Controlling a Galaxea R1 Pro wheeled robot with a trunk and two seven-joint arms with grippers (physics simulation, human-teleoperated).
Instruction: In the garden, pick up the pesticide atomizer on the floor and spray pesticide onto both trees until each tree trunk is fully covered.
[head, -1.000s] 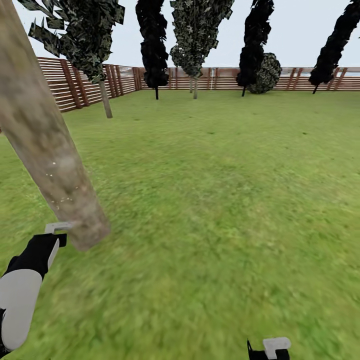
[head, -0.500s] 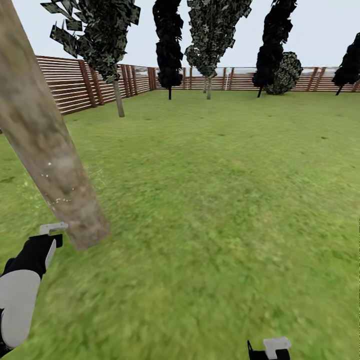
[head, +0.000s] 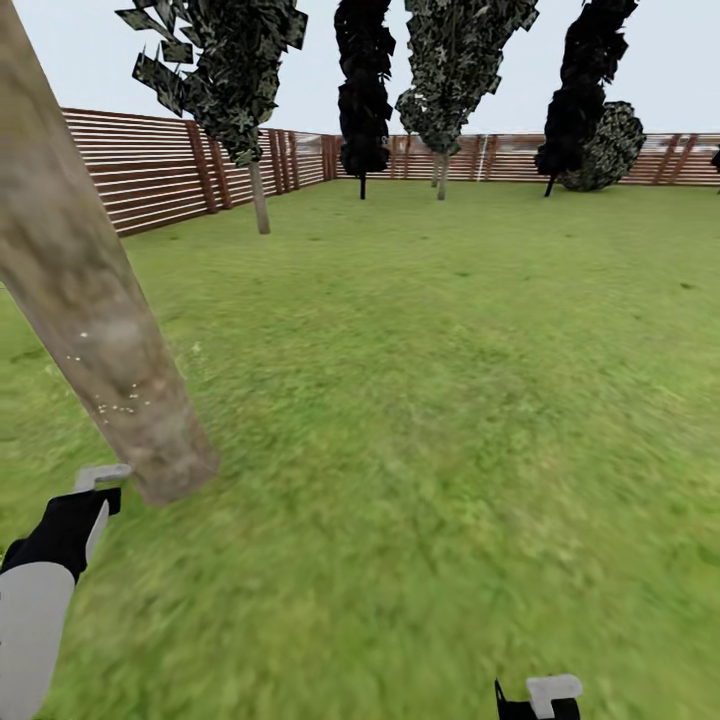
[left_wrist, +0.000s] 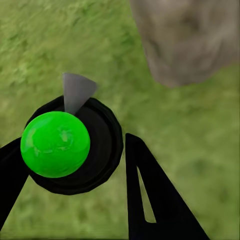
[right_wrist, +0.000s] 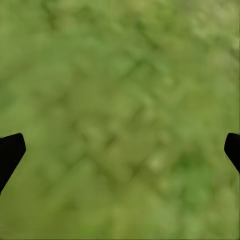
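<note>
— What's the left end effector (left_wrist: 75, 160) carrying?

— It's clamped on the pesticide atomizer (left_wrist: 70, 145); I see its green cap between the two fingers (left_wrist: 150, 200), with the grey nozzle (left_wrist: 76, 90) aimed forward. I keep it low so the spray should meet the base of the tree trunk (head: 90, 300), which stands just ahead of it.

— And the right one?

— The right end effector (right_wrist: 120, 150) hangs spread apart over bare grass (right_wrist: 120, 90), idle. Well beyond both, other trees (head: 235, 90) line the fence (head: 140, 170).
</note>
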